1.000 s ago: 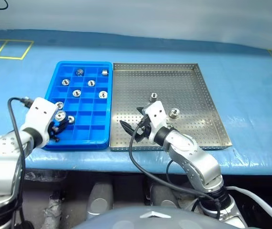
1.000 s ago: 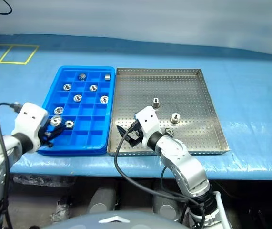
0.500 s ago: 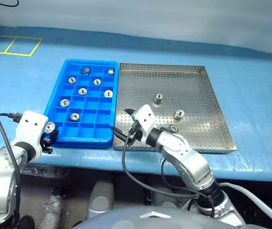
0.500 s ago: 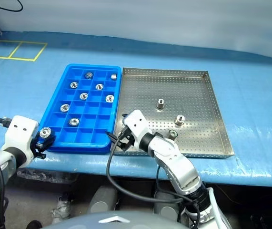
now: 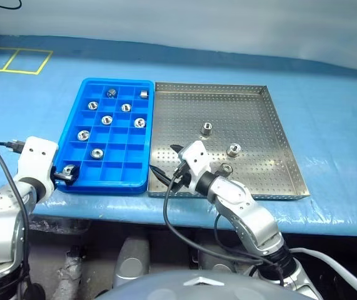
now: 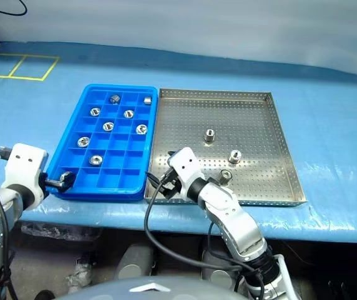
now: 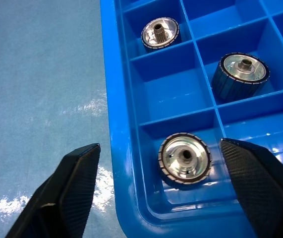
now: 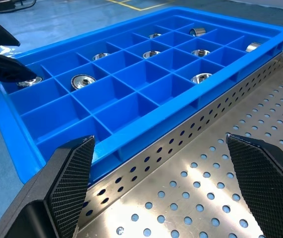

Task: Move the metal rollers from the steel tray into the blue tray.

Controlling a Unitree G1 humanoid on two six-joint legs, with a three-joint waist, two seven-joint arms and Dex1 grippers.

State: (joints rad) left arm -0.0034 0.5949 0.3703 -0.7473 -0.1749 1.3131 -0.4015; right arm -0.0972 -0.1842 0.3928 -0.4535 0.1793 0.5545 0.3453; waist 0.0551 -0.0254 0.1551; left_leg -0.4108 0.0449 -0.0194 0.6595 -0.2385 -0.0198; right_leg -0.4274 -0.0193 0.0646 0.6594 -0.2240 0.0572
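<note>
The blue tray [image 5: 119, 82] lies left of the steel tray [image 5: 253, 112], the two touching. Several metal rollers sit in its compartments, such as the roller [image 5: 95, 152]. My left gripper [image 5: 62, 175] is open at the tray's near left corner. A roller [image 7: 184, 157] lies loose in the corner compartment between its fingers [image 7: 77, 183]. Three rollers stand in the steel tray: one roller [image 5: 207, 129], a second roller [image 5: 233, 149] and a third roller [image 5: 226, 169]. My right gripper [image 5: 165, 161] is open and empty over the steel tray's near left corner.
Both trays rest on a blue table cover [image 5: 328, 112] close to its front edge. Yellow tape lines [image 5: 12, 59] mark the far left. Black cables hang from both wrists, the right one [image 5: 169, 212] looping below the table edge.
My left gripper has opened and let go of the roller, which now lies in the blue tray's near left corner compartment. The right gripper stays open where it was.
</note>
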